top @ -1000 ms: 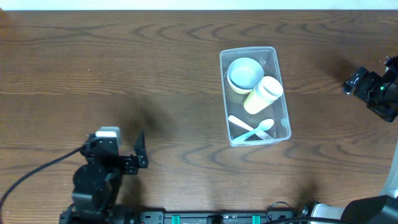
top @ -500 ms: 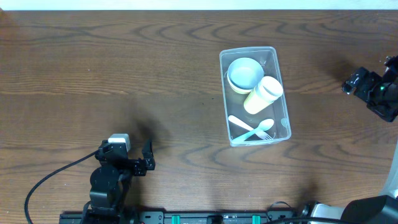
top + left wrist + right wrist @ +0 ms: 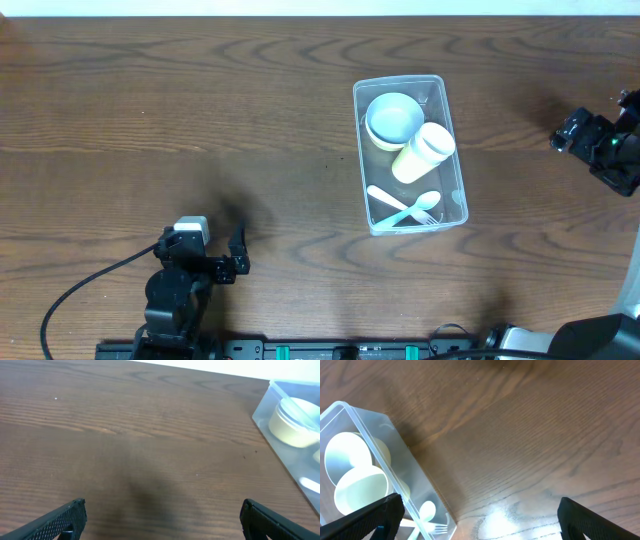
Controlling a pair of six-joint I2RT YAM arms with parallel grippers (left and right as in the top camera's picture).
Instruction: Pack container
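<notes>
The clear plastic container [image 3: 447,100] stands right of the table's middle. It holds a pale bowl [image 3: 393,118], a yellowish cup [image 3: 424,151] on its side, and a spoon and fork [image 3: 405,206]. It also shows in the left wrist view [image 3: 265,420] and the right wrist view [image 3: 395,450]. My left gripper [image 3: 232,250] is open and empty near the front left, far from the container. My right gripper [image 3: 575,130] is open and empty at the right edge, apart from the container.
The brown wooden table [image 3: 200,120] runs under everything. A black cable [image 3: 70,295] trails from the left arm at the front left. The arms' base rail [image 3: 340,350] lies along the front edge.
The left arm moved right and toward the front edge between one second and half a second ago, then stayed still. The right arm and the container have not moved.
</notes>
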